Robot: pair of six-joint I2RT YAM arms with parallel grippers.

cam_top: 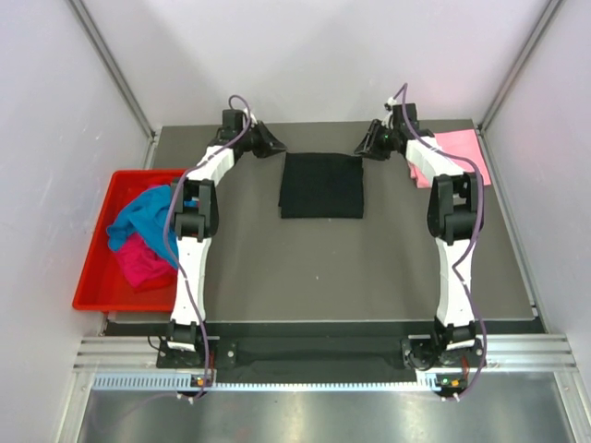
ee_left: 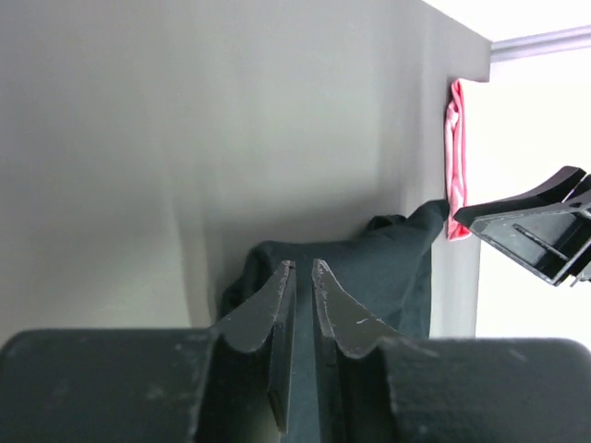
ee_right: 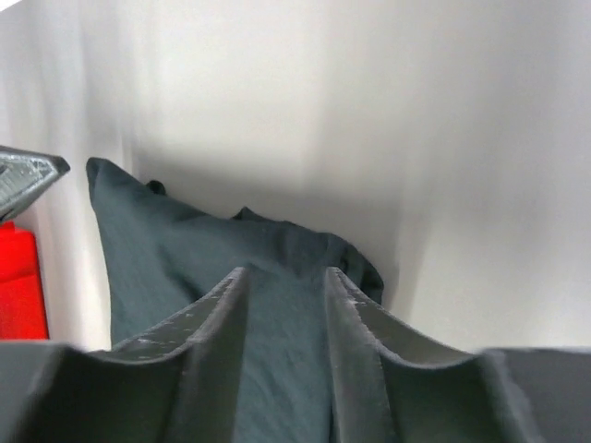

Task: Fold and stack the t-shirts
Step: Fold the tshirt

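A: Top view first: where's the black t-shirt [cam_top: 321, 185]?
B: Flat on the grey table [cam_top: 323, 272], centre and toward the far side, folded into a neat near-square. Both arms reach out to its far edge, one at each far corner.
A: Left gripper [cam_top: 275, 146], what have we got?
B: It sits just beside the shirt's far left corner. On its own wrist camera the two fingers [ee_left: 268, 309] are drawn almost together, with only a thin slit between the tips. Dark cloth lies bunched right past them, but I can't tell whether any of it is pinched in that slit.
A: And the right gripper [cam_top: 363, 146]?
B: At the far right corner, and that one's only partly open. Its wrist camera shows the fingers [ee_right: 208, 323] a little apart, black fabric in plain view in the gap between them and a rumpled edge just beyond the tips. Touching the cloth or hovering over it, can't say from here.
A: The other shirts?
B: The light pink t-shirt [cam_top: 460, 152] is folded flat at the far right corner of the table, just beside the right arm and apart from the black one. The turquoise t-shirt [cam_top: 138, 212] and the magenta t-shirt [cam_top: 143, 263] are crumpled together in the red tray [cam_top: 92, 277] at the table's left edge, turquoise at the far end, magenta nearer, the two touching
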